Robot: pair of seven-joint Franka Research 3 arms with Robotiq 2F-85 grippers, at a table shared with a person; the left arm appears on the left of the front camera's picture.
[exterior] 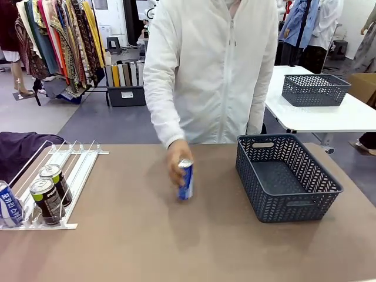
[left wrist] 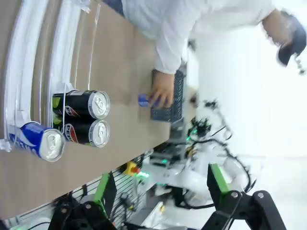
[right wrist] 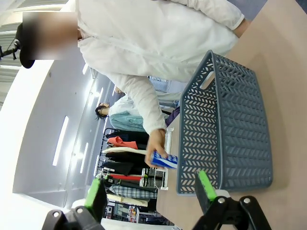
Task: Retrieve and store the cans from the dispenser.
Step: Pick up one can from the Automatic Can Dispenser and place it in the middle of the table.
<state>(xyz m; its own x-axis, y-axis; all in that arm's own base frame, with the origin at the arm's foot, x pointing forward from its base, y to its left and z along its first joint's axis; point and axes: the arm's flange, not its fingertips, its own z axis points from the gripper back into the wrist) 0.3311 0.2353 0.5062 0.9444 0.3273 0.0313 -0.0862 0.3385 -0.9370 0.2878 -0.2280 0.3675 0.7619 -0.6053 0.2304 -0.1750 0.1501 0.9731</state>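
Observation:
The white dispenser (exterior: 75, 166) slopes at the table's left, with two black green-topped cans (exterior: 51, 191) and a blue can (exterior: 10, 206) against its near stops. These black cans (left wrist: 82, 118) and the blue one (left wrist: 39, 140) lie sideways in the left wrist view, far beyond my left gripper (left wrist: 160, 191), which is open and holds nothing. A person's hand (exterior: 175, 161) holds another blue can (exterior: 185, 180) upright on the table's middle. The held can (right wrist: 164, 160) appears past my right gripper (right wrist: 151, 194), which is also open with nothing in it.
A dark grey mesh basket (exterior: 286, 177) stands on the table's right, with nothing in it; its wall (right wrist: 230, 124) is close ahead of the right gripper. The person in a white jacket (exterior: 211, 70) leans over the far edge. A second basket (exterior: 315, 89) sits on a white table behind.

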